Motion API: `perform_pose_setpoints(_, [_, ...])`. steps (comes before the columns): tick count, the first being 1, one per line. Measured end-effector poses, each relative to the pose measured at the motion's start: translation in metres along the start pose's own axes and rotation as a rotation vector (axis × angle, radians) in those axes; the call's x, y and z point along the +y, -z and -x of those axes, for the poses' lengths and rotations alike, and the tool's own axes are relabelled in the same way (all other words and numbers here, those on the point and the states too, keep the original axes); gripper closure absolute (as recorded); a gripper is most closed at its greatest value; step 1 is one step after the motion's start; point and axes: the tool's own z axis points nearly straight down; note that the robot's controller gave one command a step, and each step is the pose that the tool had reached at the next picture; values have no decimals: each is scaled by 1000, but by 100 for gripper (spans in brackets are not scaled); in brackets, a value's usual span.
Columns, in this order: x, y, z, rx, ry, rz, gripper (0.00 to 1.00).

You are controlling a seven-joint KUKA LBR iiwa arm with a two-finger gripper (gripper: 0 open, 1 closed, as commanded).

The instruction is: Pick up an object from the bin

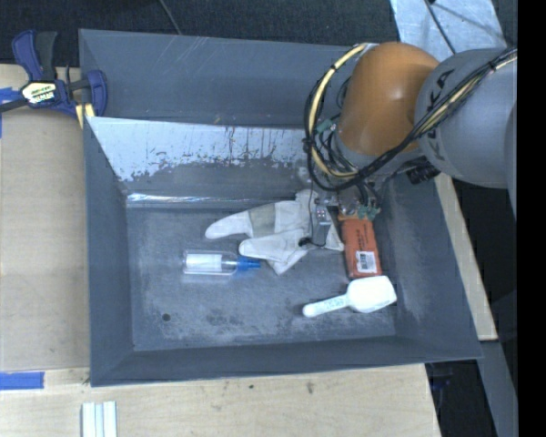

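Note:
My gripper point(320, 228) reaches down into the right middle of the bin, its fingers at the right end of a crumpled white cloth glove point(259, 228). Whether the glove lies between the fingers I cannot make out. Just right of the gripper lies an orange-brown bar with a white label point(359, 248). Below that bar lies a white plastic scoop point(357, 299).
A clear small bottle with a blue cap point(217, 264) lies left of the glove on the bin floor. The arm with its orange dome and cables hangs over the bin's upper right part.

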Motion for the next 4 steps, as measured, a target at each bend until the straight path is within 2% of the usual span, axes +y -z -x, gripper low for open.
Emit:
perform_pose_setpoints(1, [0,5,2,-8,0,0,0])
perform_pose_setpoints(2, [-1,-29,-1,-12,-49,1,0])
perform_pose_setpoints(3, [-24,-55,-12,-7,-26,0,100])
perform_pose_setpoints(4, [-24,-55,-12,-7,-26,0,100])
